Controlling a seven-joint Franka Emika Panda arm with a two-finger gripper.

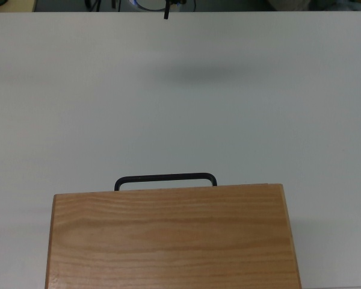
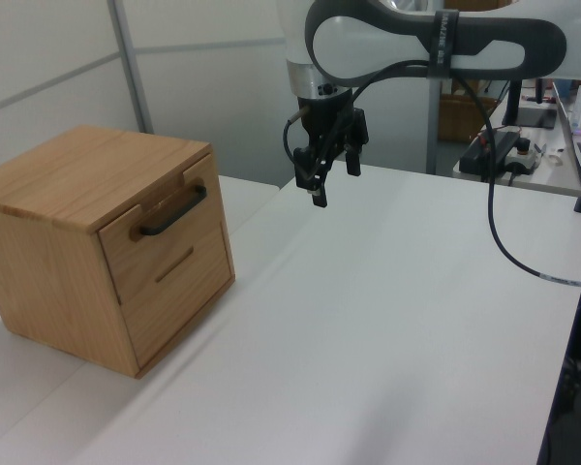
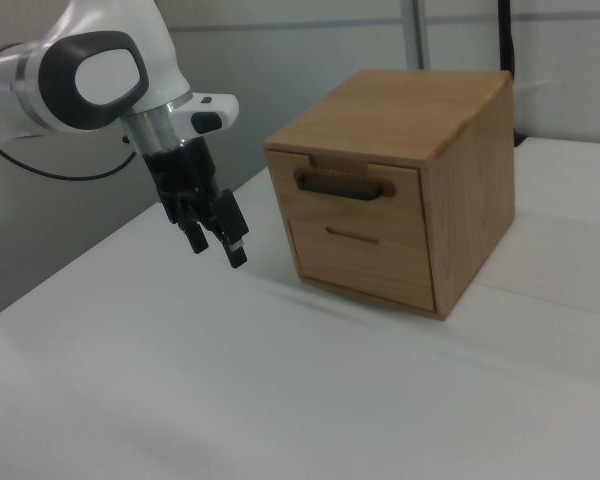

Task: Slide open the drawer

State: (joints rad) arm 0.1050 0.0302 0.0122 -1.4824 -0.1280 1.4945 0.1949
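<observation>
Box: a light-wood box (image 2: 73, 242) stands on the white table (image 2: 387, 320), at the left view's left and the right view's right.
Drawer: the drawer (image 3: 358, 192) sits shut in the upper front of the box, its front panel flush with the face — a second panel lies below it.
Handle: the black bar handle (image 1: 165, 179) juts from the front edge in the top view, untouched.
Gripper: the gripper (image 2: 331, 172) hangs in the air above the table, well apart from the handle — fingers (image 3: 236, 247) parted and pointing down, holding nothing.
Arm: the white Panda arm (image 3: 90, 75) enters from the right view's left.
</observation>
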